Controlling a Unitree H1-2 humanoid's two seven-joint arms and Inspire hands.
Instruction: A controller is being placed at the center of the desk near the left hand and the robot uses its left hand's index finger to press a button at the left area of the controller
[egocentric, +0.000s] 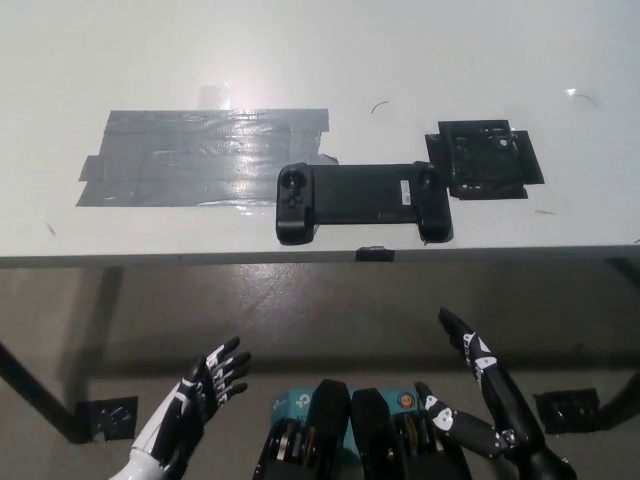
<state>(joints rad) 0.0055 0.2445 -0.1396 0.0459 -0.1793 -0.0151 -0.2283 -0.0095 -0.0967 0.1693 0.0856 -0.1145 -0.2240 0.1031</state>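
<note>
**Head view: controller lies up-table, left robot hand low and off the table**

Head view gives us the whole stage, so we start with the big white table (320, 60), its near edge running straight across the middle of the picture. On it we see a wide grey tape patch (190, 157) to the left and a smaller black square patch (485, 160) to the right. Between them, close to the near edge, lies the controller (362, 199), flat, its long axis running left to right, parallel with that edge. Its left grip, carrying a round stick (293, 182), touches the corner of the grey tape.

Now the relation that matters. The left robot hand (205, 385) hangs below the table edge at lower left, holding nothing, fingers spread apart and pointing up toward the table. From it, the controller lies up-picture and to the right, well apart, with the table edge in between. We judge it the nearer hand to the controller's left end, and it has already been up at the controller and drawn back below the table edge.

The right robot hand (480, 395) rests at lower right, also below the edge, empty with fingers parted.
</note>
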